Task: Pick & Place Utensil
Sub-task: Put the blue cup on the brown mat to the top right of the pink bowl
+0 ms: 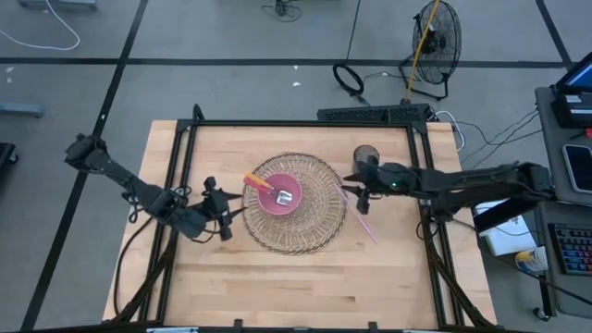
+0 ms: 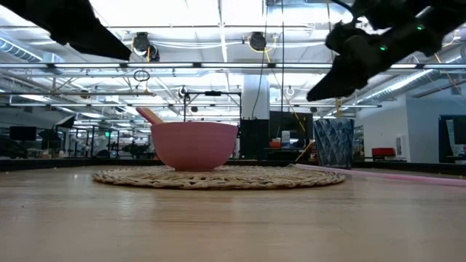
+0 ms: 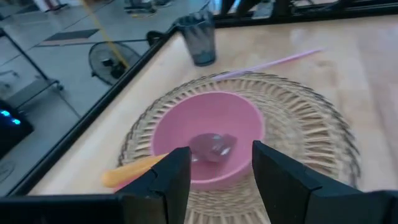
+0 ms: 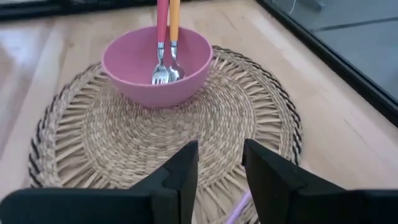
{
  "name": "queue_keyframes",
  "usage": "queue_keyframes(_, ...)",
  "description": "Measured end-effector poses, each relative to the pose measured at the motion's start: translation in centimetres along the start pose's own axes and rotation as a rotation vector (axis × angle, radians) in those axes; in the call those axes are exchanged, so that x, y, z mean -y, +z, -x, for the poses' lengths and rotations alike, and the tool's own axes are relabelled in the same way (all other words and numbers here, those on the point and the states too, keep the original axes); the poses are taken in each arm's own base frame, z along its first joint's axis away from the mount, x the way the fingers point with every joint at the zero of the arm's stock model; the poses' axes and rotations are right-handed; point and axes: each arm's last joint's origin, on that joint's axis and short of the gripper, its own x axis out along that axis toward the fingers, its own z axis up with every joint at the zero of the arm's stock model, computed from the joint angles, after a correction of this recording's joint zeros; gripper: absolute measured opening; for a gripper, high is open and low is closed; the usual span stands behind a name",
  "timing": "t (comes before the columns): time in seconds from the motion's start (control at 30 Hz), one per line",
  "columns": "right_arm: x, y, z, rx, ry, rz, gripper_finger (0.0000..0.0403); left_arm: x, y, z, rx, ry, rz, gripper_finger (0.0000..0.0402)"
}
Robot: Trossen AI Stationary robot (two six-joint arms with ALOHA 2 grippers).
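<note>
A: Where are your utensils?
B: A pink-handled fork (image 4: 161,43) and an orange-handled spoon (image 4: 174,43) lie side by side in the smooth round pink bowl (image 4: 157,67), left of centre on the coiled woven placemat (image 1: 294,205). A thin pink straw (image 1: 363,222) lies beside the mat.
A: And your grippers?
B: The left gripper (image 3: 214,171) hovers by the mat, jaws spread, empty. The right gripper (image 4: 219,171) hovers opposite, near the ribbed dark cup (image 1: 365,155), jaws also apart, empty.

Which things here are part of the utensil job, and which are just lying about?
Job: pink bowl, fork and spoon in it, pink utensil on the table, woven mat, cup.
Lying about: floor fan, cables.
</note>
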Motion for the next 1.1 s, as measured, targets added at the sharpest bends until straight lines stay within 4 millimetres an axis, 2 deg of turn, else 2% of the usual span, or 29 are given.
queue_keyframes(0.17, -0.1, -1.0, 1.5, 0.048, -0.012, 0.006, 0.0116, -0.8, 0.1, -0.8, -0.035, 0.001, 0.011, 0.0170)
queue_keyframes(0.53, 0.1, -1.0, 2.8, 0.083, -0.112, 0.052, 0.0116, -1.8, 0.5, -2.2, -0.069, -0.142, -0.105, 0.0170)
queue_keyframes(0.77, 0.4, -1.2, 2.9, 0.058, -0.221, 0.083, 0.0117, -2.2, -2.3, -3.8, -0.023, -0.226, -0.093, 0.0170)
queue_keyframes(0.87, 0.5, -0.6, 3.1, 0.032, -0.240, 0.103, 0.0120, -2.3, -3.6, -4.0, -0.002, -0.234, -0.064, 0.0170)
queue_keyframes(1.1, 0.6, 1.1, 4.2, -0.039, -0.317, 0.132, 0.0144, -1.9, -3.8, -3.8, 0.050, -0.262, -0.046, 0.0170)
